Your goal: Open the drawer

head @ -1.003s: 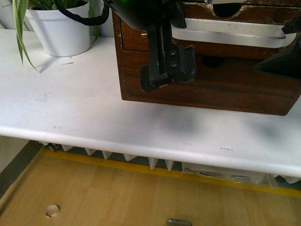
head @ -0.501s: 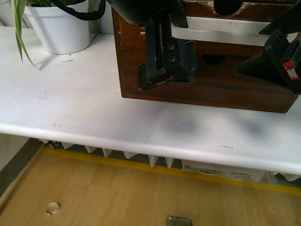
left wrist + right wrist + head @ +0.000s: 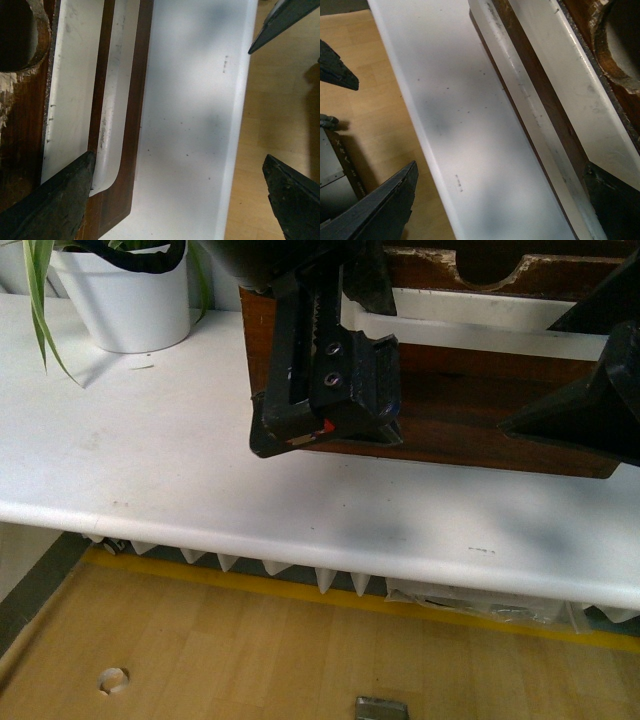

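Note:
The dark brown drawer [image 3: 470,365] sits in a wooden chest at the back of the white table [image 3: 150,460]. It has a long white bar handle [image 3: 480,320] under a chipped notch [image 3: 500,265]. My left gripper [image 3: 322,430] is open, in front of the chest's left part. In the left wrist view my left gripper [image 3: 175,205] spans from the handle's end [image 3: 70,100] to past the table's edge. My right gripper [image 3: 590,410] is open at the chest's right. In the right wrist view it [image 3: 495,210] has one finger by the handle [image 3: 580,95].
A white plant pot [image 3: 125,300] stands at the table's back left. The table's front edge [image 3: 300,530] runs above a pale wooden floor [image 3: 250,650] with a yellow strip. The notch also shows in the left wrist view [image 3: 20,35] and the right wrist view [image 3: 620,40].
In the front view my left gripper has moved down and to the left, closer to the camera. My right gripper now shows larger at the right edge. The chest has not visibly moved.

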### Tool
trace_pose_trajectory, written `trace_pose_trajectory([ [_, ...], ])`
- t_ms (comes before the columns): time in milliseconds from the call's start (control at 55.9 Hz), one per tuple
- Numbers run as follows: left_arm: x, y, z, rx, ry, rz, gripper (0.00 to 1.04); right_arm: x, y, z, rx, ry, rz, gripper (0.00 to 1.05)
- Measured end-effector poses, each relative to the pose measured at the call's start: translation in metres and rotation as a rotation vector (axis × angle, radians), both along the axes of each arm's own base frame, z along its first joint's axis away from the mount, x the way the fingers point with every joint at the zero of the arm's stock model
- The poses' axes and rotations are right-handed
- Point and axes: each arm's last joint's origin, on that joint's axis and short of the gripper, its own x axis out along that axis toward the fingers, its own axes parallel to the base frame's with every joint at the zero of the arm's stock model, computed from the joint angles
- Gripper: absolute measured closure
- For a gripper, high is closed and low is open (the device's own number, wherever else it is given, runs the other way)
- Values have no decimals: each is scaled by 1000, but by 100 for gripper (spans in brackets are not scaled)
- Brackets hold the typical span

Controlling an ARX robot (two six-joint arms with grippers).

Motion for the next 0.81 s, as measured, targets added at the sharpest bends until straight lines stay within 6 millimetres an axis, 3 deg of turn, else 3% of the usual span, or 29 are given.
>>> trace_pose_trajectory([
  [233,-31,10,2,29,38,-60,6,-33,7,1,30,36,80,9],
  [465,-45,15,-1,9,1,-68,6,-47,6,3,42,15,82,9],
  [645,-59,21,-2,-105,-44,-28,6,-59,-4,9,117,-17,37,9],
  [806,-80,36,12,-261,-127,46,6,-78,-22,14,185,-89,-50,9],
])
